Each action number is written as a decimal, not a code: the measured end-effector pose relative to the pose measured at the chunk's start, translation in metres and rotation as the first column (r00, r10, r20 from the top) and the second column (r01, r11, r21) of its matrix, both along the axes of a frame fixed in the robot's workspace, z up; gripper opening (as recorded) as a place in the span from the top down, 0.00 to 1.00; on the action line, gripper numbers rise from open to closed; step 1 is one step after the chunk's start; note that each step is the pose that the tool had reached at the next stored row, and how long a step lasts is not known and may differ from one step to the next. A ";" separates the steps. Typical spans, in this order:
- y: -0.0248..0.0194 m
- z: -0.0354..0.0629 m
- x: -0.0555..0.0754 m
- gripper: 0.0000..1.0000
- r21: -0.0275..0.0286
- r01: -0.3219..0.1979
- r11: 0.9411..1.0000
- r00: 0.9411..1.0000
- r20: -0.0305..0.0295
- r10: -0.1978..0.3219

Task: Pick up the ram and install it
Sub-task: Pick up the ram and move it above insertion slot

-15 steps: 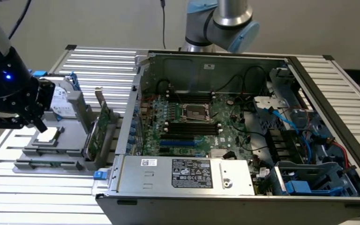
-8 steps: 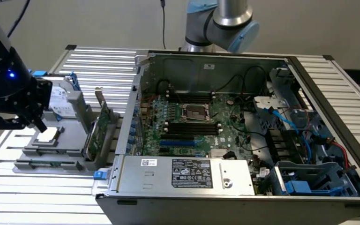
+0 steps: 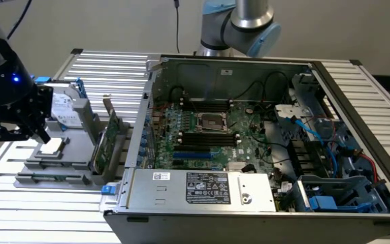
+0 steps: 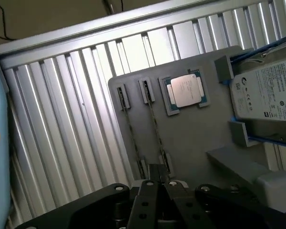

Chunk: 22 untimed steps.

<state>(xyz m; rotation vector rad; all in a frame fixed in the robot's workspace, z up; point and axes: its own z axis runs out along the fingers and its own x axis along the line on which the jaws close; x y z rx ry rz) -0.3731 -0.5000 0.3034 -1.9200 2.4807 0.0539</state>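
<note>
Two ram sticks [image 4: 155, 125] [image 4: 131, 131] stand on edge side by side in slots of the grey tray [image 4: 195, 138]. In the exterior view a ram stick [image 3: 48, 178] shows as a thin green strip at the tray's near end. My gripper [image 4: 157, 187] hangs above the tray near one end of the sticks, fingers shut together with nothing between them. In the exterior view the gripper [image 3: 20, 135] sits at the far left, over the tray [image 3: 73, 152]. To the exterior view's right is the open computer case, where the motherboard [image 3: 212, 134] shows long black slots.
On the tray there is also a silver processor [image 4: 186, 90], a hard drive [image 4: 267, 95] and an upright green expansion card [image 3: 107, 140]. The case wall [image 3: 148, 101] rises right beside the tray. A second arm's base [image 3: 239, 23] stands behind the case.
</note>
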 end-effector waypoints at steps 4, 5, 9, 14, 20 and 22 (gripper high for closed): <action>0.0000 0.0000 0.000 0.89 0.000 -0.071 0.997 0.997 0.000 0.071; 0.0000 0.0000 0.000 0.89 0.000 -0.088 0.996 0.996 0.000 0.088; 0.0000 0.0000 0.000 0.89 0.000 -0.155 0.988 0.988 0.000 0.155; -0.0003 0.0001 -0.001 0.89 0.005 -0.172 0.985 0.985 0.000 0.172; -0.0004 0.0000 -0.001 0.89 0.005 -0.172 0.985 0.985 0.000 0.172; -0.0004 0.0000 -0.001 0.89 0.005 -0.172 0.985 0.985 0.000 0.172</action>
